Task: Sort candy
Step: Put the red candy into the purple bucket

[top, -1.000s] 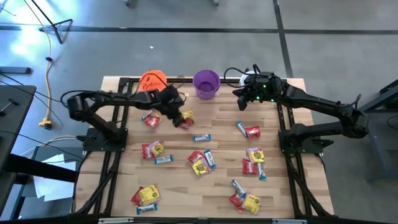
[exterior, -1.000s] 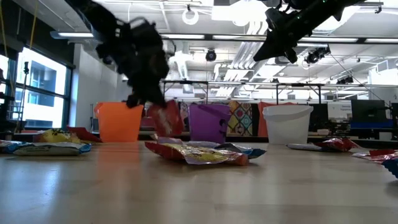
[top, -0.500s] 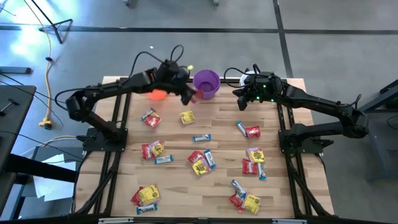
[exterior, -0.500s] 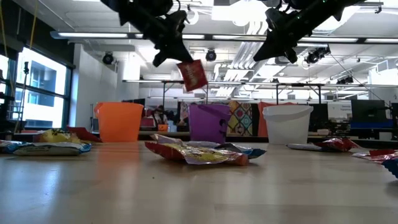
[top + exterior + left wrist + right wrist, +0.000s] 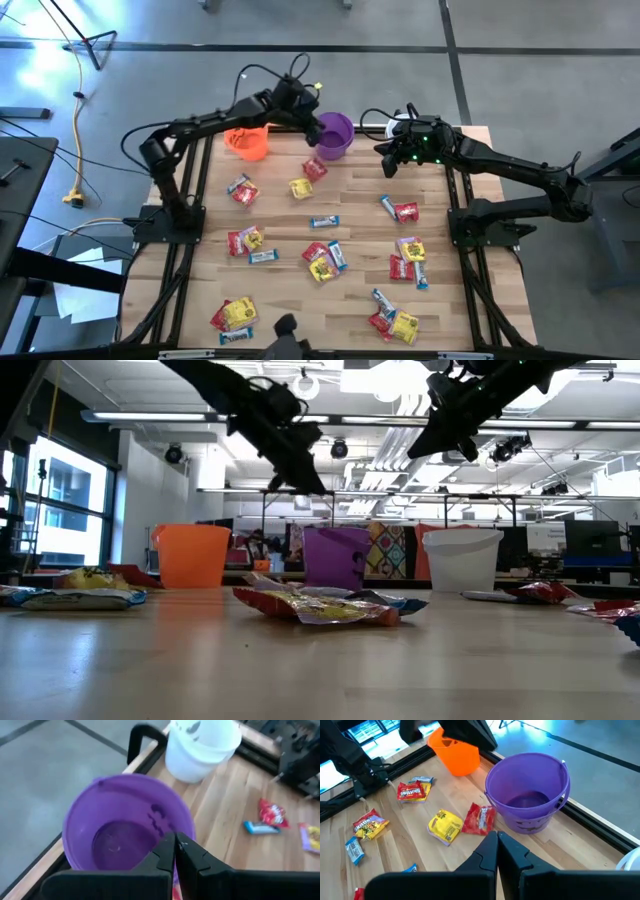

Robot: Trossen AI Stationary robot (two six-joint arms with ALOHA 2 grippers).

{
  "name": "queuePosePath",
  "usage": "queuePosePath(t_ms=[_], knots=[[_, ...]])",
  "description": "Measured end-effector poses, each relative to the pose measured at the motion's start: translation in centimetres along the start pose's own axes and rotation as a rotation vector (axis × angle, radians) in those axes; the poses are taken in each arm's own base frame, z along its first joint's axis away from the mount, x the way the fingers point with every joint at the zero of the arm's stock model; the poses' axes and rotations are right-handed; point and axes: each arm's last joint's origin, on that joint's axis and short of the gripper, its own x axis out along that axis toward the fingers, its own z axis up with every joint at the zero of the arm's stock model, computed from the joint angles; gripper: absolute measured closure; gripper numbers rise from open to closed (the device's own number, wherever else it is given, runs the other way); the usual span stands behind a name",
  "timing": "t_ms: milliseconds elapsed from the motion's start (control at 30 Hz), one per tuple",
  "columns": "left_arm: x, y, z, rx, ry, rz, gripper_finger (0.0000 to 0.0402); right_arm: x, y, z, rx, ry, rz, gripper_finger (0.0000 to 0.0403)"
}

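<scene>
Stretching across a slatted wooden table [image 5: 350, 215], two dark robot arms hang over its far edge, with candy strewn below them in the high view. The left arm reaches from nine o'clock toward twelve, and its left gripper [image 5: 312, 124] sits above the near rim of the purple bucket [image 5: 334, 135], fingers pressed together with nothing visible between them. In the left wrist view the same closed fingers [image 5: 176, 851] point down into the bucket's bare purple bottom [image 5: 120, 837]. The right arm comes in from three o'clock; its right gripper [image 5: 386, 163] hovers at about one o'clock on the table, also closed and empty, just right of the purple bucket.

An orange bucket [image 5: 249, 141] stands at eleven o'clock, left of the purple one, and a white bucket [image 5: 200, 742] stands beyond the purple one toward one o'clock.

A red candy packet [image 5: 314, 170] lies flat on the wood just in front of the purple bucket, outside it; the right wrist view shows it touching a yellow candy packet [image 5: 445, 825] at the bucket's foot. The rest of the candy lies loose: a red packet with a blue-and-white bar [image 5: 242, 190] at ten o'clock, a blue bar [image 5: 323, 221] near the centre, a mixed cluster [image 5: 323, 260] just below centre, a group [image 5: 408, 260] at four o'clock, and piles at seven o'clock [image 5: 233, 316] and five o'clock [image 5: 395, 320].
</scene>
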Motion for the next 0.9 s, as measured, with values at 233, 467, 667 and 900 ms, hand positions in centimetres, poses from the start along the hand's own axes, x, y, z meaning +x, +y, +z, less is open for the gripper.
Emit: queuePosePath(t_ms=[233,467,667,900], knots=[[-0.3,-0.6,-2.2,0.020,0.123,-0.046,0.0401,0.0,0.0,0.0,0.001,0.000,0.000,0.0403],[-1.6,-2.2,-8.2,-0.080,0.183,-0.089,0.0401,0.0,0.0,0.0,0.003,0.001,0.000,0.0403],[-0.9,-1.5,-11.0,-0.345,0.207,-0.032,0.0388,0.0,0.0,0.0,0.003,-0.002,-0.006,0.0403],[1.1,0.2,-12.3,-0.478,0.247,0.057,0.0318,0.0,0.0,0.0,0.001,-0.002,-0.006,0.0403]])
